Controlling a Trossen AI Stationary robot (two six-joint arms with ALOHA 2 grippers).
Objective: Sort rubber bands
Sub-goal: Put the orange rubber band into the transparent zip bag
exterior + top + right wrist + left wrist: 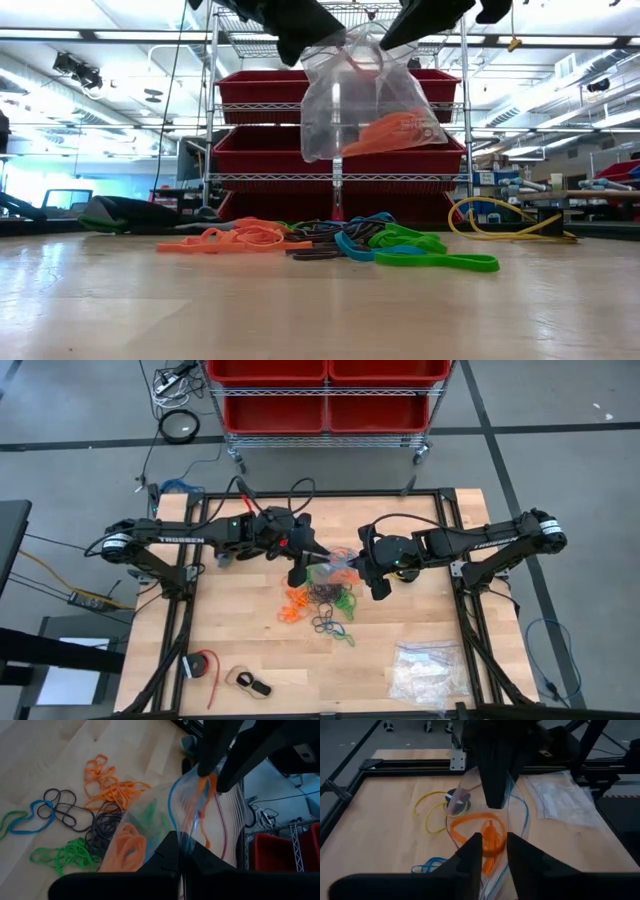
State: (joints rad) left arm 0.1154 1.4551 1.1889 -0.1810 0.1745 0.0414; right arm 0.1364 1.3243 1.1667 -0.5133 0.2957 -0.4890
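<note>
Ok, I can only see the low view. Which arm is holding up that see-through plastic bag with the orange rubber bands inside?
Observer: The right gripper. It is shut on the edge of the clear plastic zip bag.
Operator: What's the other one doing?
Observer: The left gripper is at the bag's mouth, fingers apart, with a thin orange rubber band between them.
Operator: Is there another bag anywhere?
Observer: Yes, a flat stack of empty clear bags lies on the wooden table, on the right arm's side.
</note>
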